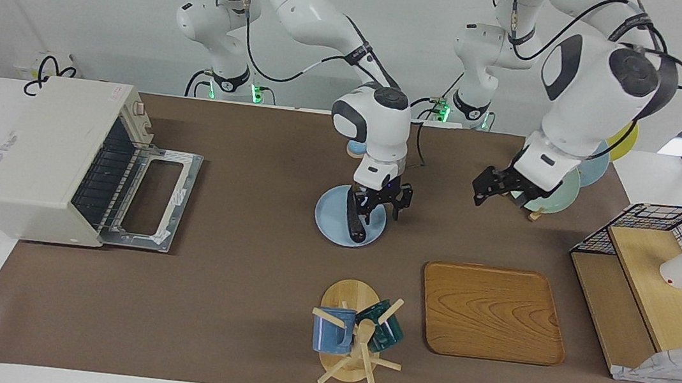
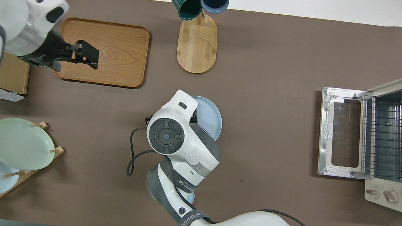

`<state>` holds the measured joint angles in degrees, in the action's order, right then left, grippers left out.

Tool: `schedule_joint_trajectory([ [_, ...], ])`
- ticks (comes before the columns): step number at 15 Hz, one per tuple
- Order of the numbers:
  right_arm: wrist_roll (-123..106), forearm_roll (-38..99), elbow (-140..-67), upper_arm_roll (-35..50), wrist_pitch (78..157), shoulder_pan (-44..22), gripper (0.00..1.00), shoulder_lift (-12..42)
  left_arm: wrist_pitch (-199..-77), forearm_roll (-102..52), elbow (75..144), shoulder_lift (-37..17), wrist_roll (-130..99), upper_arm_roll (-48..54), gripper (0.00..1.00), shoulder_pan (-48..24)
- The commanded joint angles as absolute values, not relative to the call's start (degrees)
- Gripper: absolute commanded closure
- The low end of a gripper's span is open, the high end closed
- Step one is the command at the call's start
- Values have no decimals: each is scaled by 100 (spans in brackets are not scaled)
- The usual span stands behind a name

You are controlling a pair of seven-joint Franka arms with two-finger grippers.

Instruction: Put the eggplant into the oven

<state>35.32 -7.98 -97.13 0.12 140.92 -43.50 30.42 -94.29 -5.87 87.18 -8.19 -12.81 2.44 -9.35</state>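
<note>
The dark eggplant [image 1: 356,227] lies on a pale blue plate [image 1: 328,216] in the middle of the table. My right gripper [image 1: 382,210] is down at the plate by the eggplant's middle, fingers apart; I cannot tell whether they touch it. In the overhead view the right arm's wrist hides the eggplant, and only part of the plate [image 2: 211,114] shows. The cream oven [image 1: 43,157] stands at the right arm's end with its door [image 1: 151,199] folded down and the rack showing. My left gripper [image 1: 499,187] hangs open and holds nothing, over the wooden tray [image 2: 118,57] in the overhead view.
A mug tree [image 1: 353,334] with two mugs and the wooden tray [image 1: 491,311] lie farther from the robots than the plate. A plate rack [image 1: 557,184] and a wire basket on a wooden shelf [image 1: 658,285] stand at the left arm's end.
</note>
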Motion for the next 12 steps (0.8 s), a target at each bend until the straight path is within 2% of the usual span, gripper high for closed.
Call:
schedule_joint_trajectory([
  [1,3604,-922,-9791,26,14378,-4482,34,3190,-8887,-589,8771,-388,-924,290,0,-616],
  [2,3569,-958,-9774,26,14257,-4491,38,3190,-8747,-571,8771,-317,-784,290,0,-572],
  [4,3577,-958,-9826,26,14221,-4500,60,3199,-8561,-449,8780,-168,-738,290,0,-563],
  [5,3603,-958,-9904,26,14221,-4509,75,3191,-8543,-440,8798,-115,-738,290,0,-563],
  [6,3604,-958,-9923,26,14142,-4552,97,3173,-8517,-439,8798,-88,-738,290,0,-554],
  [7,3604,-967,-9862,-8,14028,-4631,100,3155,-8491,-439,8789,-79,-730,290,0,-493],
  [10,3604,-1256,-9282,-44,13142,-4527,100,3138,-8499,-448,8789,-79,-729,299,0,-466],
  [12,3595,-1309,-9307,-44,12878,-4369,100,2858,-8517,-440,8780,-88,-738,299,0,-466],
])
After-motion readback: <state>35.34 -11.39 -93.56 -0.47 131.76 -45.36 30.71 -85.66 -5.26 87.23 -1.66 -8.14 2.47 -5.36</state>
